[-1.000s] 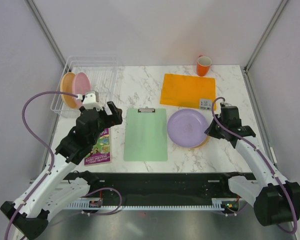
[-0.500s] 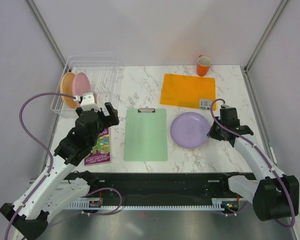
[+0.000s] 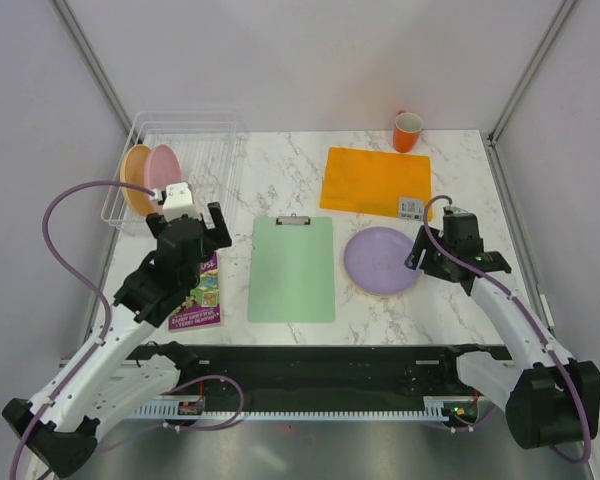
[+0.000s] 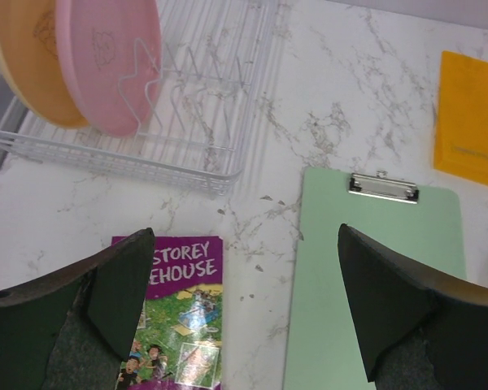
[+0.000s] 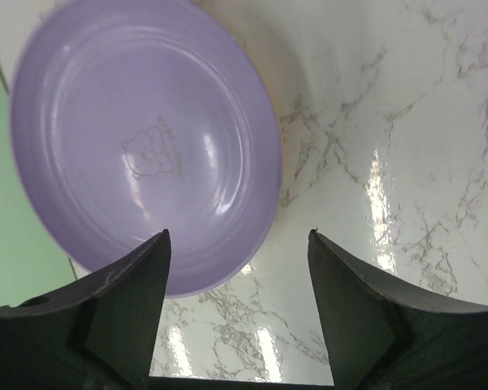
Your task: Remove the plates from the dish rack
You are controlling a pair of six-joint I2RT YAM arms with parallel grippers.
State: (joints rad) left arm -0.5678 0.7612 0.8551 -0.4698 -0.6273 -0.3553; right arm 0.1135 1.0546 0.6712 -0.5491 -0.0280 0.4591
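White marble table runs across the booth, and at its far left corner sits the dish rack, with a yellow-orange plate and a pink plate standing on edge side by side at its left end, the pink one to the right. Just near of the rack, over the picture book, my left gripper hangs with its jaws spread wide and nothing between them. From there both plates lie ahead and to the left. Past the green clipboard, the lilac plate lies flat on the marble. My right gripper sits at that plate's right rim, jaws apart and gripping nothing. I judge the left arm is far nearer the rack, so the pink plate is its next pick.
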